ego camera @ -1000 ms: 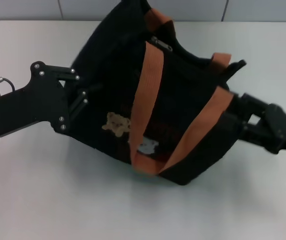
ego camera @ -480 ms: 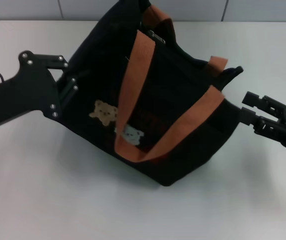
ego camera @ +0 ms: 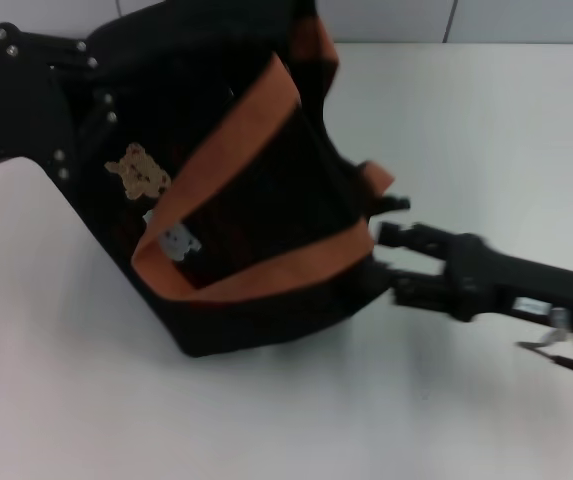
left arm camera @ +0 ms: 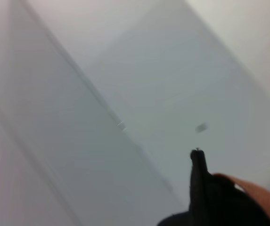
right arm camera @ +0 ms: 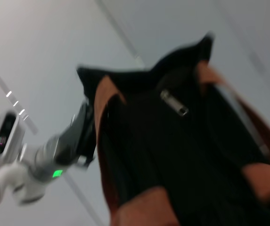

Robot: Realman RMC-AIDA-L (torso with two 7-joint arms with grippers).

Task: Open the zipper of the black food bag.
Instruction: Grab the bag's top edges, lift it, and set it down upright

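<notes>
Bag (ego camera: 236, 190) has swung up and left since the earlier frames, now tipped with its bear side up. Left gripper (ego camera: 91, 95) sits at the bag's upper-left corner, clenched on the fabric as far as I can judge. Right gripper (ego camera: 391, 262) has closed in on the bag's right end; it's open, not clamped. Zipper (right arm camera: 174, 102) pull shows in the right wrist view on the top edge, zip apparently closed. Best move: left holds the bag taut, right pinches the pull, drags along the zip line, avoiding the handles (ego camera: 256, 275).
</notes>
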